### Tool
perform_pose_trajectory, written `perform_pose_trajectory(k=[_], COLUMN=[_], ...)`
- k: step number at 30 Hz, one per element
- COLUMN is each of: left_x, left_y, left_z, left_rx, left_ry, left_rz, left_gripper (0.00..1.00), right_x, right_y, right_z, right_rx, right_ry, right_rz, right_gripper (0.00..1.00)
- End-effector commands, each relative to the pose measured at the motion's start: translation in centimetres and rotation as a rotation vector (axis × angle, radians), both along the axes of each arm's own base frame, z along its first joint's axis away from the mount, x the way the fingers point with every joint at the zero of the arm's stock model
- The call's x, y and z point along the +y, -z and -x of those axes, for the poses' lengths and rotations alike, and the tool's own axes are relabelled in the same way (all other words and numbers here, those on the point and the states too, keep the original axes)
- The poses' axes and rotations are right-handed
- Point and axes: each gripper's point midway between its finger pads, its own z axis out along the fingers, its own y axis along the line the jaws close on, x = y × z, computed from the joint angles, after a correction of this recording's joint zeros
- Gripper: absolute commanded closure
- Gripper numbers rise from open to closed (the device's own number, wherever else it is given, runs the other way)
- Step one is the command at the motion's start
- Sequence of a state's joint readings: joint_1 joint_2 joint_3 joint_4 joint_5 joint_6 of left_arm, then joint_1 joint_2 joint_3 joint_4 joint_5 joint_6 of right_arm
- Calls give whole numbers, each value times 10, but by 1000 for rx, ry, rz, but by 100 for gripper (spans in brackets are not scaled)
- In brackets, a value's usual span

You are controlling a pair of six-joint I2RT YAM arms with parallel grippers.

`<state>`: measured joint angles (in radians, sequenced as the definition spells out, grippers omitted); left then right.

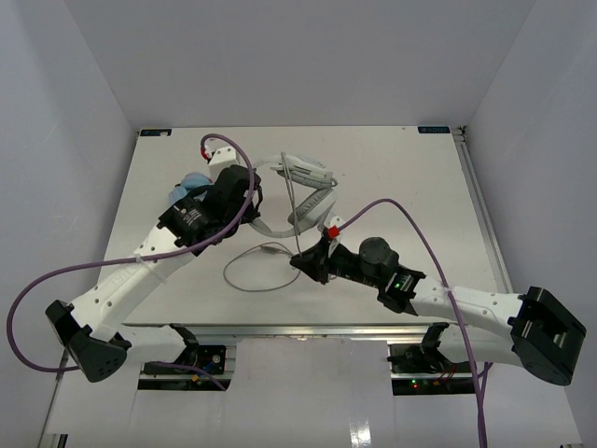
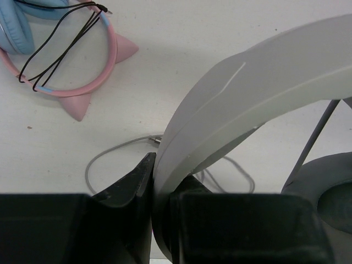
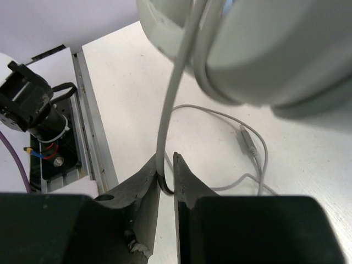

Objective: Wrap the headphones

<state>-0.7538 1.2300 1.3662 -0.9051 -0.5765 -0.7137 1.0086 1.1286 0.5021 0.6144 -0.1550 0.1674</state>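
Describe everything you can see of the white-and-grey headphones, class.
The headphones are white-and-grey and plastic-looking, with a broad, smooth arched headband, light grey padded ear cups and a thin grey cable ending in a plug. They are near the middle of the table. The left gripper clamps the headband. The right gripper pinches the cable, whose slack lies looped on the white surface.

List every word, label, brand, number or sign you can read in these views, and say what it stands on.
No text can be read in any view.
Far-left teal sticker on the corner of the white table: print too small to read.
Far-right teal sticker on the other far corner: too small to read.
White-and-grey over-ear headphones: no marking shows.
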Motion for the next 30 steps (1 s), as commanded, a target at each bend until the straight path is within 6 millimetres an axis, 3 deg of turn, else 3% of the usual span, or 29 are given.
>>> perform_pose_trajectory(k=[1, 7, 19, 30], left_x=[-15, -26, -27, -31], left_y=[-61, -64, -84, -95], left_z=[-3, 5, 27, 42], left_rx=[-139, -135, -154, -160], left_ry=[7, 59, 122, 181], left_rz=[235, 316, 430, 509], left_gripper=[100, 100, 100, 100], right_x=[1, 5, 26, 47], right_y=[-28, -32, -45, -21], right_z=[-5, -9, -25, -28], right_rx=[-138, -240, -339, -327], right_ry=[14, 13, 27, -66], right_rz=[-90, -154, -283, -314], right_gripper=[78, 69, 62, 60])
